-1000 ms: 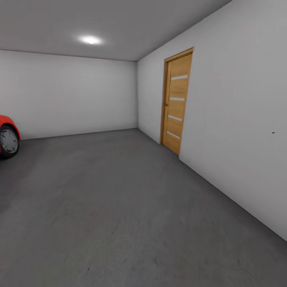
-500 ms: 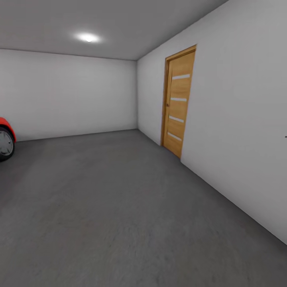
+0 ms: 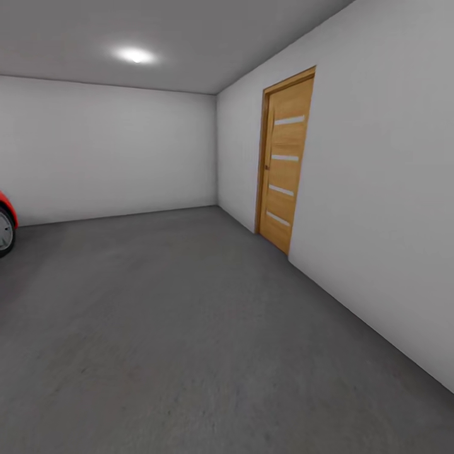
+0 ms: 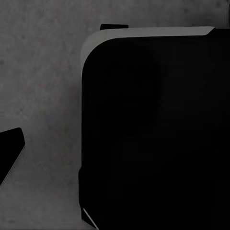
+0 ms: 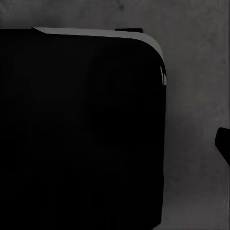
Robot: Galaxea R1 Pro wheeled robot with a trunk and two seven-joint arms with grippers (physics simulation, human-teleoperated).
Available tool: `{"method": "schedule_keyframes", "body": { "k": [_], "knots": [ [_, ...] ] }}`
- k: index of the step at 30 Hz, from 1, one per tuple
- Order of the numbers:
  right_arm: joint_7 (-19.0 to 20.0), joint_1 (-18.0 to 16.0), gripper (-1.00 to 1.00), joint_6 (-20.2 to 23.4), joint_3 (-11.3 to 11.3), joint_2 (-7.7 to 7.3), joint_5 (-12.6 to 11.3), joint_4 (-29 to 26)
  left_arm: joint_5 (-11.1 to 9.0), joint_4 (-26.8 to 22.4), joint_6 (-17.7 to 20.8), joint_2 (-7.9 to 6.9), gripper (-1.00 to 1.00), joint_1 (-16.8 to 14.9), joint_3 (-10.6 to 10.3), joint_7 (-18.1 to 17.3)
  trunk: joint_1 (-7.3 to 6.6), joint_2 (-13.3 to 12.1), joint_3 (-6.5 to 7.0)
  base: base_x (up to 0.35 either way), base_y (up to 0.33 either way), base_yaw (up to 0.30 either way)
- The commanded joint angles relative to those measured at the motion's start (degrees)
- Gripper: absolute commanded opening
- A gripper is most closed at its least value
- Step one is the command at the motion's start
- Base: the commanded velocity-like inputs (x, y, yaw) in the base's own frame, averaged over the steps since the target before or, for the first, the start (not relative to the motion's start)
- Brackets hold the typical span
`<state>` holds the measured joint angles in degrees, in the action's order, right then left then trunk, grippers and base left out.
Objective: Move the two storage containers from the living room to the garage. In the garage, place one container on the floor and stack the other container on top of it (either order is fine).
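The robot is facing into the garage, the door [image 3: 284, 161] on the wall to the right and the car [image 3: 5, 222] far left of it; the floor [image 3: 176, 328] is lying open for stacking. I am seeing no containers, and cannot tell the grippers' state.

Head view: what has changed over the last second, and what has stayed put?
The whole view has shifted, so the camera moved: the red car slid nearly off the left edge and the wooden door drifted right and looms larger. Nothing in the garage moved itself; the floor looks as before.
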<state>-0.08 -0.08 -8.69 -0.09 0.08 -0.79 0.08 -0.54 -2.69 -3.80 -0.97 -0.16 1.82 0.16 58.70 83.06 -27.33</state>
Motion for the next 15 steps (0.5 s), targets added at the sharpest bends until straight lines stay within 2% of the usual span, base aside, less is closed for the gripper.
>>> {"method": "schedule_keyframes", "body": {
  "k": [1, 15],
  "knots": [
    [-0.01, -0.01, 1.00, -0.19, 0.00, 0.01, -0.09, 0.01, -0.06, 0.01, -0.16, 0.00, 1.00, -0.02, 0.14, 0.02, 0.03, 0.02, -0.05, 0.322, 0.000, 0.000],
    [-0.01, -0.01, 1.00, -0.19, 0.00, 0.01, -0.09, 0.01, 0.00, -0.01, -0.22, 0.00, 1.00, -0.02, 0.14, 0.02, 0.03, 0.02, -0.05, 0.322, 0.000, 0.000]
  ]
}}
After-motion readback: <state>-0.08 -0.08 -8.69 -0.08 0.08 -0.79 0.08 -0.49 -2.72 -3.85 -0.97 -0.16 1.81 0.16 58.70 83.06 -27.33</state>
